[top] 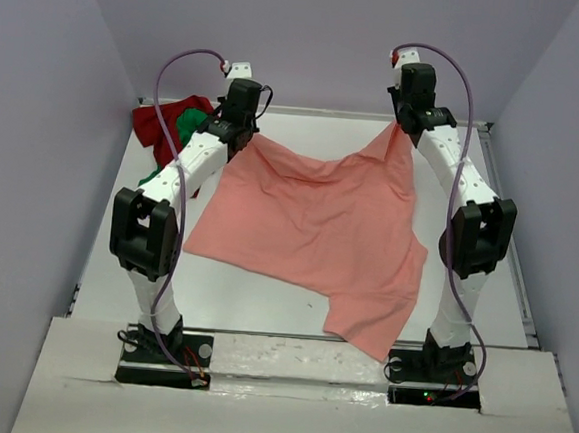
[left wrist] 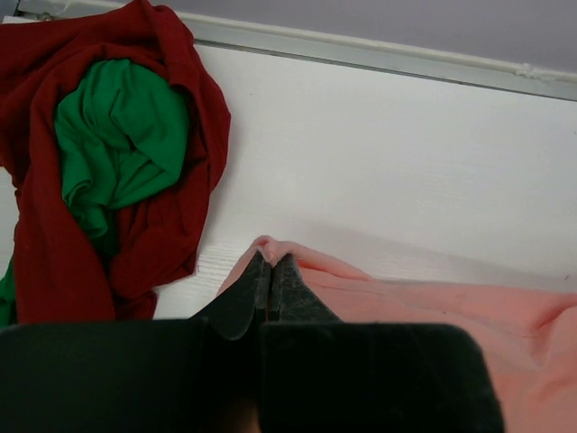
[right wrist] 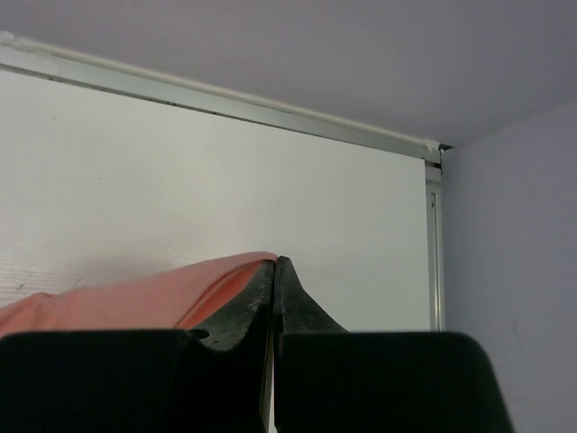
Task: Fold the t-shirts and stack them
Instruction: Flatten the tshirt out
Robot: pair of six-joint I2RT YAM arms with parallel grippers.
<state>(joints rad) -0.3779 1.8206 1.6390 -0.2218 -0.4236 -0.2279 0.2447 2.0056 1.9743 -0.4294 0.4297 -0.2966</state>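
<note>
- Lilac walls (top: pixel 314 38) box in a white table (top: pixel 262 305).
- Left gripper (left wrist: pixel 270 269) is pinched tight on one far corner of the salmon-pink t-shirt (top: pixel 319 229). Right gripper (right wrist: pixel 275 271) is clamped on the other, and the rest drapes toward the near edge.
- Dark red t-shirt (left wrist: pixel 54 253) and green t-shirt (left wrist: pixel 117 135) lie crumpled together, far left.
- Nothing looks folded or stacked yet, so the job seems barely begun.

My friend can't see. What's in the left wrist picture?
Black jaws pinch shut on the edge of a salmon-pink t-shirt above a white table. At the left, a dark red t-shirt lies crumpled around a bright green t-shirt.
</note>
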